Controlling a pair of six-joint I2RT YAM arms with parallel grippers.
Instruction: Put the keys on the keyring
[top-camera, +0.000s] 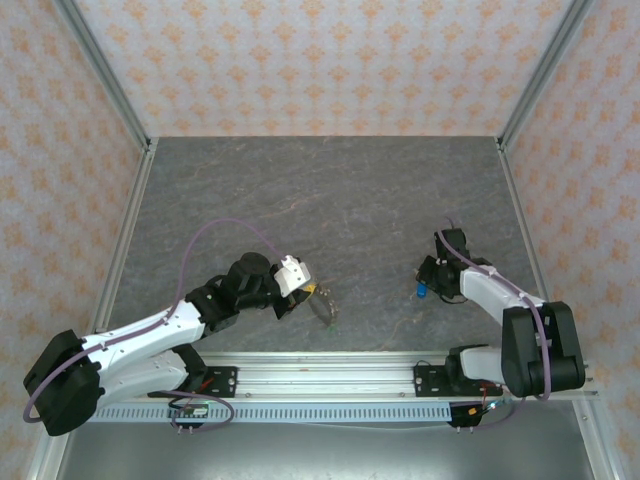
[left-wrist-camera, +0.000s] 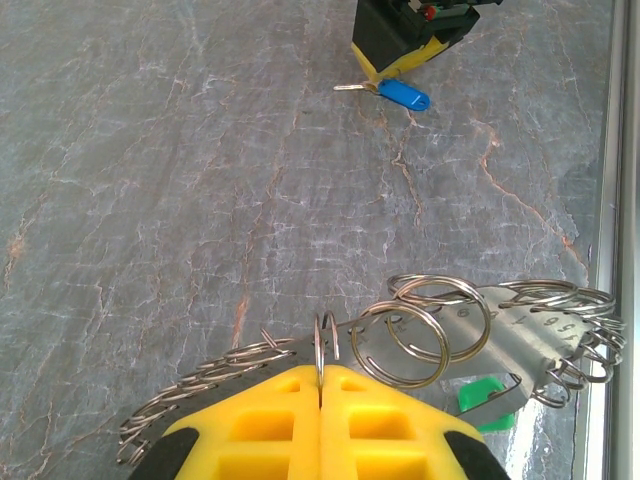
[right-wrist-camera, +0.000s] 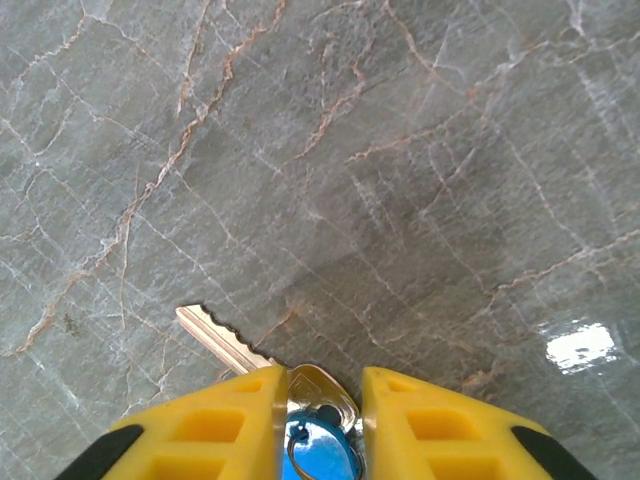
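A robotics lab test cell is shown. The left arm (top-camera: 140, 340) and right arm (top-camera: 500, 290) are bolted to an aluminium rail (top-camera: 320, 372) behind the jaws of the left gripper (top-camera: 312, 291) and right gripper (top-camera: 424, 288). Beneath and ahead of the jaws a stone-patterned tabletop (top-camera: 350, 200) is spread, enclosed beyond them by wallpapered panels (top-camera: 320, 60) in metal framing (top-camera: 105, 70).

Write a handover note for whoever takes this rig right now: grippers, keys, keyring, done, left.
Left gripper: shut on the keyring, near middle of the table.
Right gripper: jaws either side of the blue-tagged key, which lies on the table; firm grip unclear.
Green tag: among the rings; threaded or not, unclear.
Done: keyring held.
Left: lift the blue-tagged key, carry it across, thread it on.
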